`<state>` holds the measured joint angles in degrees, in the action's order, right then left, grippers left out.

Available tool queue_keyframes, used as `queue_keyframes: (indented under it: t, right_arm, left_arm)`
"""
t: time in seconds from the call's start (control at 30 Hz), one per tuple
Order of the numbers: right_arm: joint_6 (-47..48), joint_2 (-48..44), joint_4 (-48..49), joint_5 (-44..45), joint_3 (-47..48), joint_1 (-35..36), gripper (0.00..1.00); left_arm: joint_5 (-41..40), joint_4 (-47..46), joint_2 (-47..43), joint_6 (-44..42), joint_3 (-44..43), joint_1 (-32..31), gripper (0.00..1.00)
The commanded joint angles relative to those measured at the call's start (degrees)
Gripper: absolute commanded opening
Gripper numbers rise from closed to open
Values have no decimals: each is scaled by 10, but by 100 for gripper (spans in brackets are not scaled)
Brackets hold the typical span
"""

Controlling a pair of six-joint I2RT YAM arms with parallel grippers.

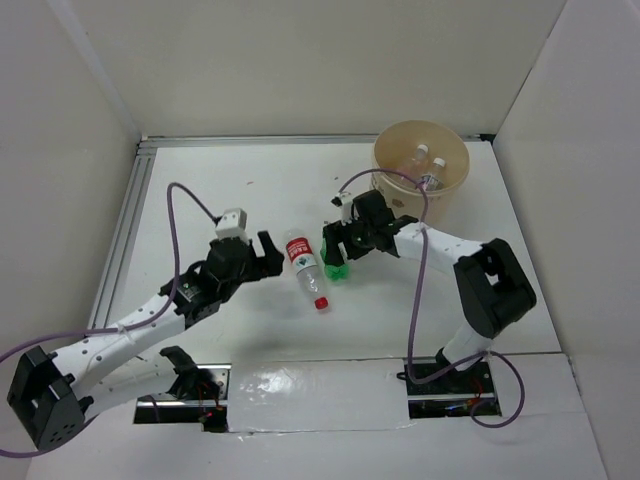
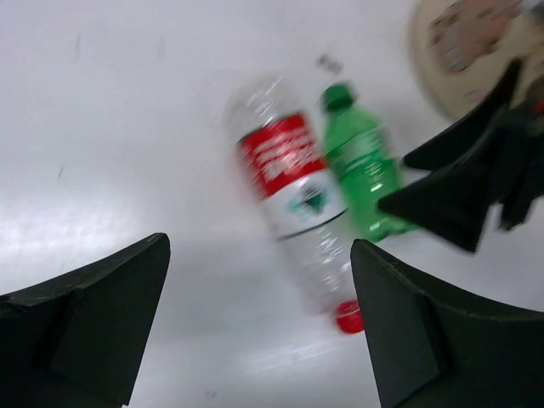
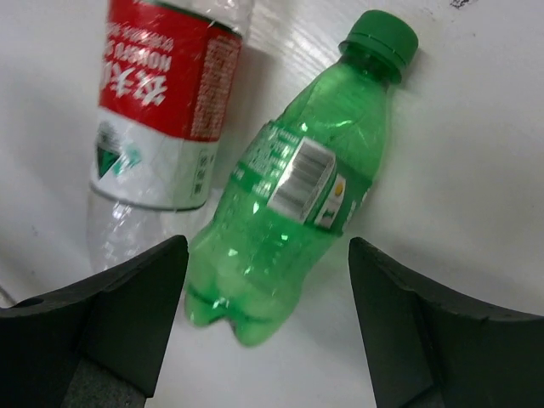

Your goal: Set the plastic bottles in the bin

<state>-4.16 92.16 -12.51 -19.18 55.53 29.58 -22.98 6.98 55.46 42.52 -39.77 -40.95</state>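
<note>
Two plastic bottles lie on the white table. One is clear with a red label (image 1: 304, 262) (image 2: 289, 174) (image 3: 161, 102) and a red cap (image 2: 348, 316). The other is green (image 1: 337, 267) (image 2: 361, 166) (image 3: 297, 195) and lies right beside it. My right gripper (image 1: 335, 250) (image 3: 268, 245) is open, its fingers on either side of the green bottle's base without touching it. My left gripper (image 1: 272, 252) (image 2: 259, 255) is wide open just left of the clear bottle and holds nothing. The tan bin (image 1: 388, 178) (image 2: 425, 59) stands at the back right with two bottles (image 1: 428, 165) inside.
White walls enclose the table on three sides, with a metal rail (image 1: 125, 225) along the left edge. The right arm's elbow (image 1: 495, 285) sits right of the bottles, in front of the bin. Purple cables (image 1: 190, 195) loop over both arms.
</note>
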Motion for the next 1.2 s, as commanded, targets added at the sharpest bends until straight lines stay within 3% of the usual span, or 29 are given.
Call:
queue_keyframes:
  t: [0.0,0.07,0.13,0.2,0.23,0.27,0.4,0.57,0.73,0.93,1.1,1.13,1.17]
  right_arm:
    - [-38,49,39,48,31,11,83]
    - [-38,82,46,63,36,19,83]
    - [-38,101,41,84,50,35,75]
    - [-38,115,34,84,56,36,63]
    - [-31,115,34,84,56,36,48]
    - [-24,94,22,92,63,36,41]
    - [58,12,-24,55,93,36,23]
    - [129,-98,-76,-19,160,22,21]
    - [149,-158,-70,3,193,-44,21]
    - [149,-175,-10,67,206,-134,32]
    - [161,-150,-15,72,206,-199,69]
    - [161,-144,-27,57,206,-208,92]
    - [161,-144,-27,43,211,-216,100]
  left_arm:
    - [-23,29,-47,91,46,-9,100]
    - [-29,29,-61,106,58,-9,100]
    - [-29,24,-61,106,58,-9,100]
    - [-29,19,-36,106,58,-9,100]
    - [-21,14,-28,100,52,-9,100]
    - [-15,8,-19,100,43,-9,100]
    - [2,2,35,115,15,-9,100]
    - [54,-41,111,133,-2,-2,100]
    - [92,-45,205,145,-66,3,100]
    - [103,-8,317,150,-135,3,100]
    - [103,-22,361,134,-149,-2,100]
    - [98,-16,369,134,-159,-2,100]
    - [98,-16,385,128,-164,-7,100]
